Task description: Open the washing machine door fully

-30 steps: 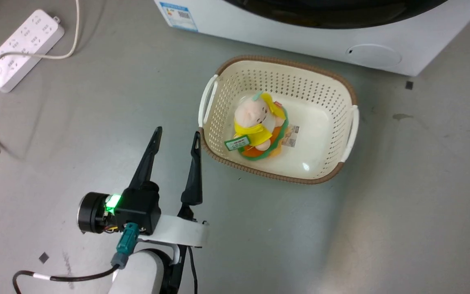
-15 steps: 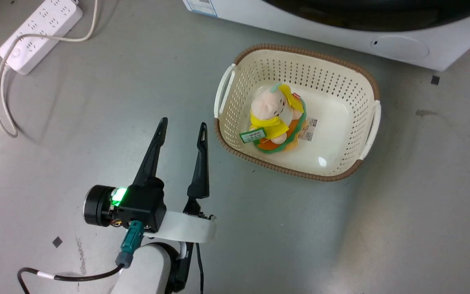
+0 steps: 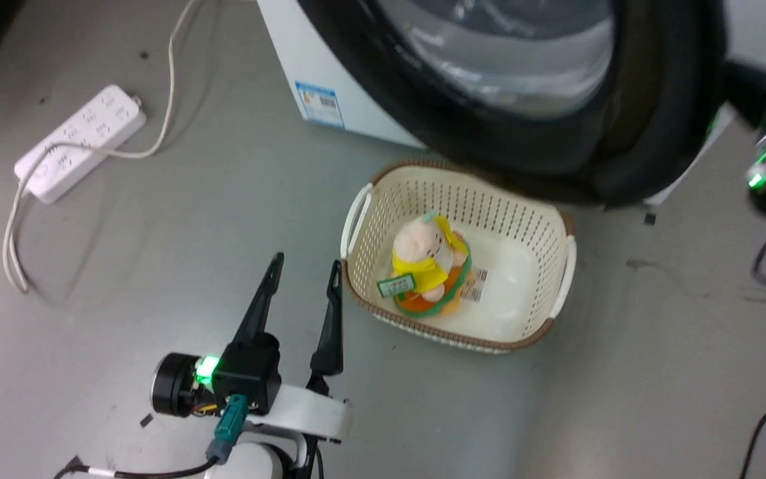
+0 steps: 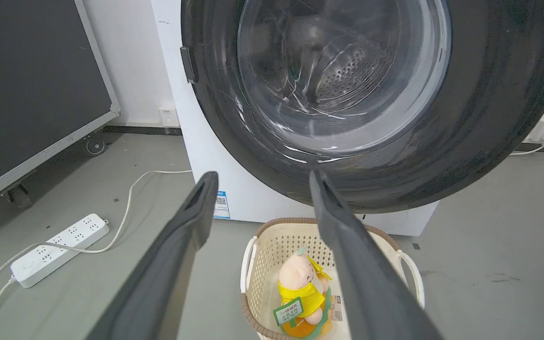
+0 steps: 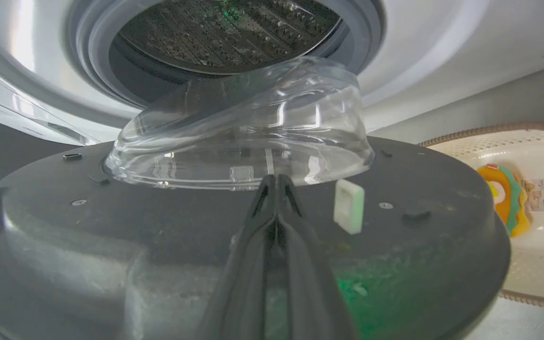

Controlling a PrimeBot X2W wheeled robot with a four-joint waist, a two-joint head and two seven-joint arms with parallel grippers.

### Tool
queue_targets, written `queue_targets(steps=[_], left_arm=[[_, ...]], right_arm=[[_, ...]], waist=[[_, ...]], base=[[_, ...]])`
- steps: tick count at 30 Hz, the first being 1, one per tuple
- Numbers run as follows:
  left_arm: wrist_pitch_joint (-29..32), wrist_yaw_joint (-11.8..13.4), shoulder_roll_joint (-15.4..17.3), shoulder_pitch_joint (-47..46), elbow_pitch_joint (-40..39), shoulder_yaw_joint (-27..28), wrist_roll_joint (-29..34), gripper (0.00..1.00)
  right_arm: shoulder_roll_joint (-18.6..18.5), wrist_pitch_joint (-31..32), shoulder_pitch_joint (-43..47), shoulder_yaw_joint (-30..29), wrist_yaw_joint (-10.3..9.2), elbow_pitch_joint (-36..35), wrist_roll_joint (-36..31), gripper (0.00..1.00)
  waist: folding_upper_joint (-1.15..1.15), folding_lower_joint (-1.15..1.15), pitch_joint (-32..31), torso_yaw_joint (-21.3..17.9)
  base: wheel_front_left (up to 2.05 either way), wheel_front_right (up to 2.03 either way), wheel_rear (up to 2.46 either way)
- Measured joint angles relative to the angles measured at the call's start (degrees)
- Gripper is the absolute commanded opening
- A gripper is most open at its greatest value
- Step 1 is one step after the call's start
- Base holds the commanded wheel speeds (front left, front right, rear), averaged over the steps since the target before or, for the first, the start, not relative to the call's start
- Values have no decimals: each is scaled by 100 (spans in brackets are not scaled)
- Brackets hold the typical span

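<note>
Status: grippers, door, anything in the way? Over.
Left gripper open, over floor. Right gripper shut, at washing machine door inside face. Door partly open. Basket below it.

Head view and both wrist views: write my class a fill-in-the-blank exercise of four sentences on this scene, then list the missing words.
1. The plush toy lies inside the ____.
2. The left gripper hangs above the floor with its jaws ____.
3. The right gripper, pointing at the inner face of the washing machine door, is ____.
4. The white power strip lies on the ____.

Missing words: basket; open; shut; floor.
</note>
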Motion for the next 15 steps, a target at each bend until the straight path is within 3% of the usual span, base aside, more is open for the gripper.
queue_targets(steps=[8, 15], left_arm=[[0, -138, -1, 340, 208, 53, 53, 100], [0, -264, -2, 561, 356, 77, 82, 100]], right_arm=[[773, 528, 1179, 165, 0, -693, 261, 0], [1040, 982, 2044, 502, 0, -1302, 637, 0]], waist=[[0, -1, -718, -95], [0, 0, -1191, -66]], base=[[0, 0, 0], [0, 0, 0]])
